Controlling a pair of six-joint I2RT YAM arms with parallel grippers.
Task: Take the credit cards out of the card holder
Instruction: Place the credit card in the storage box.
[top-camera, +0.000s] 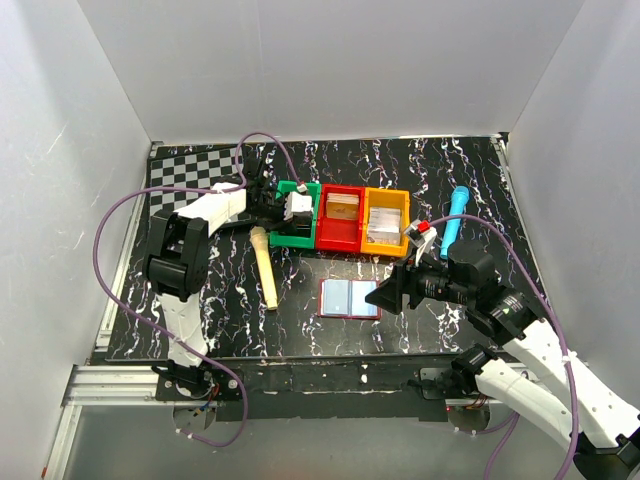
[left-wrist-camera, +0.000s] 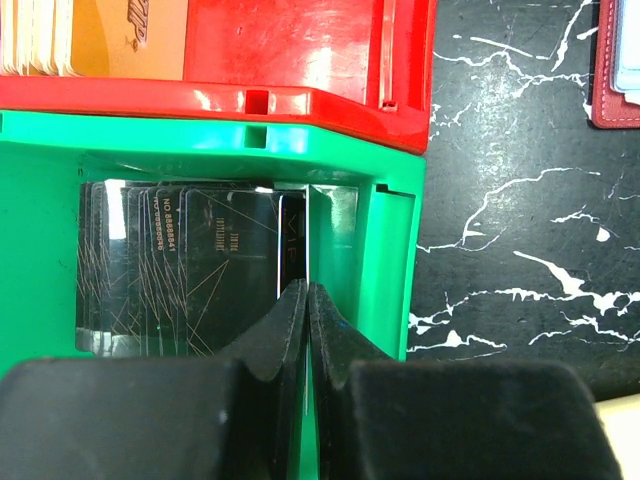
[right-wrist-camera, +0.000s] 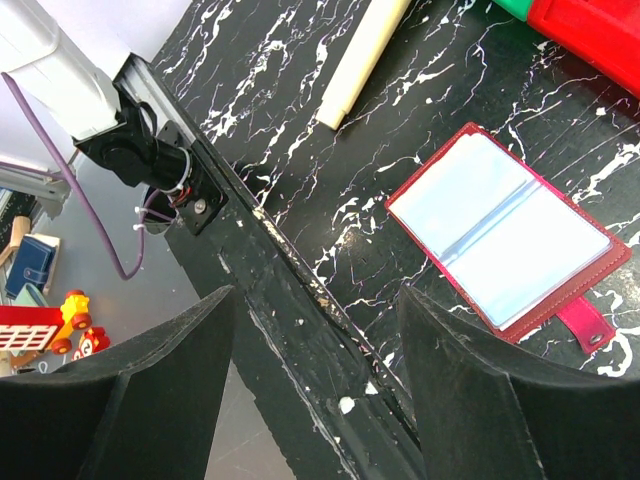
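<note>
Claws first: my left claw (left-wrist-camera: 307, 300) is pressed together, its tips meeting over the green bin (left-wrist-camera: 200, 140), right above a fanned stack of dark cards (left-wrist-camera: 200, 260) inside it. I cannot tell whether a thin card edge is caught between the pads. My right claw (right-wrist-camera: 315, 295) is spread wide and empty, hanging over the table (right-wrist-camera: 300, 150). The card holder (right-wrist-camera: 500, 235) is just beyond it, untouched.

The card holder lies opened flat on the table with its pale-blue sleeves up and a maroon border all round. Its snap tab (right-wrist-camera: 585, 325) sticks out from one side. It sits in front of the red bin (top-camera: 340, 215) and the orange bin (top-camera: 385, 215), with a wooden stick (top-camera: 263, 265) off to its left. From here I cannot tell whether any card is left in the sleeves.

I judge the holder to be light, thin and limp at the fold. It would likely skate across the table or lift along if I tugged a card without pinning it. The sleeves look glossy and slick, a poor place to grip. I would take the maroon border or the tab with one claw and go for a card by whatever edge shows past its sleeve. The cards themselves should be stiff, thin and slippery, so they need a squarely placed pinch.
</note>
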